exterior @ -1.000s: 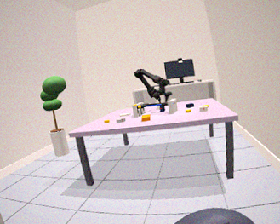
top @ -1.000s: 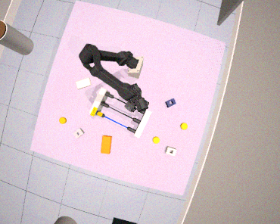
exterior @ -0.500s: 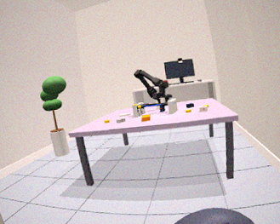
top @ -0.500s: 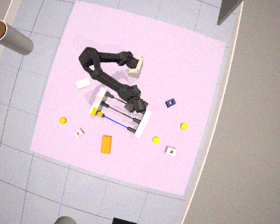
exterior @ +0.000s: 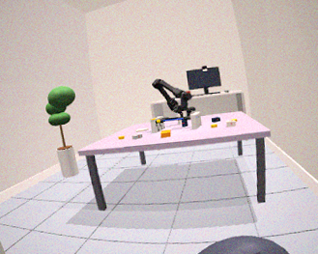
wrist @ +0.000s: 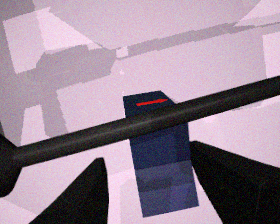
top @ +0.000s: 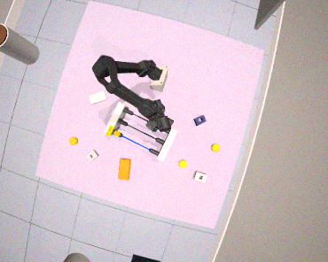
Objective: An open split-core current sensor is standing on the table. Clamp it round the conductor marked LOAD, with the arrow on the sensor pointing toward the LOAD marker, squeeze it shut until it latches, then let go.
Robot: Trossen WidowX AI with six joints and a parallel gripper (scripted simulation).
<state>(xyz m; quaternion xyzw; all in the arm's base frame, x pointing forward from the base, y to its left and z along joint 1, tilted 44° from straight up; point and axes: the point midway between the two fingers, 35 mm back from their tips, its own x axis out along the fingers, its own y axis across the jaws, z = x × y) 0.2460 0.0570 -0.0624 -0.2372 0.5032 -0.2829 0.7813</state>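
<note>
The dark blue current sensor (wrist: 160, 145) (exterior: 184, 124) stands between the fingers in the wrist view, with a red arrow (wrist: 151, 102) on its upper part pointing right. A black conductor (wrist: 100, 133) crosses in front of its body, just below the arrow. Whether its jaws enclose the conductor is hidden. My gripper (wrist: 147, 157) (top: 165, 127) is partly open; the right fingertip is close to the sensor's side and a gap shows at the left. In the top view it hides the end of the far black conductor (top: 138, 116). The yellow tag (top: 110, 129) is too blurred to read.
A white end block (top: 167, 145) carries the right cable ends; a middle black conductor (top: 139, 132) and a blue conductor (top: 135, 142) run beside the far one. An orange block (top: 124, 169), another dark blue device (top: 198, 121), a white device (top: 200, 177) and yellow discs lie around.
</note>
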